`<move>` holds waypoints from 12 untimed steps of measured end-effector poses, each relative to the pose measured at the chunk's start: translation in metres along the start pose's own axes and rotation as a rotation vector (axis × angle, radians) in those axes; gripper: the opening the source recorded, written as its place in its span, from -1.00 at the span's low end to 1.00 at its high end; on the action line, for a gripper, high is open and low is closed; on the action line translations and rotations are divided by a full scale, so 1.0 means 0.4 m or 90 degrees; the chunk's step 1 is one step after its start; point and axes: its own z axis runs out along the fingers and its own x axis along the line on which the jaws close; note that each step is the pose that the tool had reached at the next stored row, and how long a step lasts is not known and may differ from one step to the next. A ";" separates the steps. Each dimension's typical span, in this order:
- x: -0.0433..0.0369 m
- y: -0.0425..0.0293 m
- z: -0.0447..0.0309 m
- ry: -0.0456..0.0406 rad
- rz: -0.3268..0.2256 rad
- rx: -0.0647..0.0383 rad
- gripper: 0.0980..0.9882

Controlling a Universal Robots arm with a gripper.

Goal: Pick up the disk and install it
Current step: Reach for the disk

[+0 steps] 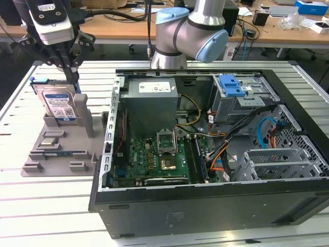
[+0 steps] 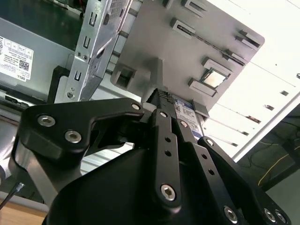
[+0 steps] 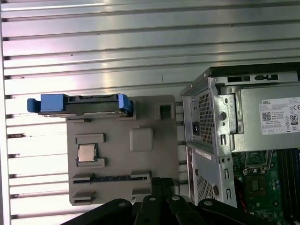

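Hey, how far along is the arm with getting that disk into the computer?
Nothing looks done yet: the disk stands upright in its slot on the grey fixture, outside the open computer case. In hand: the gripper hangs close over the disk's top edge; I cannot tell whether they touch. Left: the disk is not yet lifted or installed in the computer case.

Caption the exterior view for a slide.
Gripper over the upright disk in its grey holder, at the exterior view's left of the open computer case.
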 end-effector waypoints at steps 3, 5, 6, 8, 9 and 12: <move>0.013 -0.001 0.000 0.0000 0.000 0.000 -0.98; 0.020 -0.001 0.000 0.0000 0.000 0.000 -0.98; 0.023 -0.002 -0.001 0.0000 0.000 0.000 -0.98; 0.030 -0.002 -0.001 0.0000 0.000 0.000 -0.98; 0.033 -0.002 -0.001 0.0000 0.000 0.000 -0.98; 0.042 -0.003 -0.001 0.0000 0.000 0.000 -0.98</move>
